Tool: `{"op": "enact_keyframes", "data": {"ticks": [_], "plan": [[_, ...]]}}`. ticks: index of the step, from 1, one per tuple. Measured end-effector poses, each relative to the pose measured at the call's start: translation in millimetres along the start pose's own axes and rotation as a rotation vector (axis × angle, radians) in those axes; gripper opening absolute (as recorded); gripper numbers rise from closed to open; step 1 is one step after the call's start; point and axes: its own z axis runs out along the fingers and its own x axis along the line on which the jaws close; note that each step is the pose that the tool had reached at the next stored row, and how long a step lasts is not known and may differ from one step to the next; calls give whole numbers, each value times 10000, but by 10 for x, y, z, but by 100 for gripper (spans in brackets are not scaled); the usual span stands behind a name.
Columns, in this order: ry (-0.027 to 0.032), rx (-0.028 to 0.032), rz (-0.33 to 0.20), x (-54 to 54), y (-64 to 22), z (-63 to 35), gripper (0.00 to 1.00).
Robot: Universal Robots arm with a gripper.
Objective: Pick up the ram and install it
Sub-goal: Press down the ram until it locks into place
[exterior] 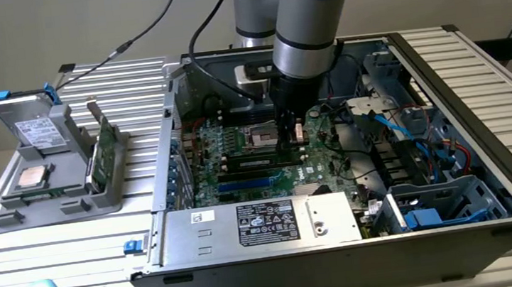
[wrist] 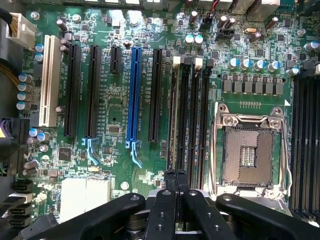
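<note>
The gripper point(wrist: 176, 176) has its jaws pressed together with nothing between them, its tips just above the black memory slots point(wrist: 189, 115) of the motherboard point(wrist: 115, 105), beside the empty processor socket point(wrist: 247, 156). The motherboard lies inside the open computer case point(exterior: 482, 120). The ram point(exterior: 97, 151) stands in a memory slot, and another card stands on edge in a grey holder tray point(exterior: 62, 203) well apart, at the exterior view's left, along with a boxy drive point(exterior: 37, 131) and a square processor chip point(exterior: 31, 178)
</note>
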Motion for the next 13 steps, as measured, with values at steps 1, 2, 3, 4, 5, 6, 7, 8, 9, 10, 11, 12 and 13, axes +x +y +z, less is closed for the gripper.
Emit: {"op": "enact_keyframes", "data": {"ticks": [1, 2, 3, 4, 5, 6, 7, 8, 9, 10, 11, 12, 13], "plan": [[1, 0, 0, 0, 0, 0, 11], [1, 0, 0, 0, 0, 0, 11], [0, 0, 1, 0, 0, 0, 11], [0, 0, 0, 0, 0, 0, 11], [0, 0, 0, 0, 0, 1, 11], [-3, 1, 0, 0, 0, -3, 11], [-13, 4, 1, -2, 3, -16, 11], [-6, 2, 1, -1, 7, -40, 11], [1, 0, 2, -1, 15, -59, 11], [-2, 1, 1, -2, 27, -68, 11], [-2, 3, 0, -3, 44, -70, 11], [-3, 8, 0, -4, 68, -68, 11], [-2, 13, 0, -5, 98, -66, 11]]}}
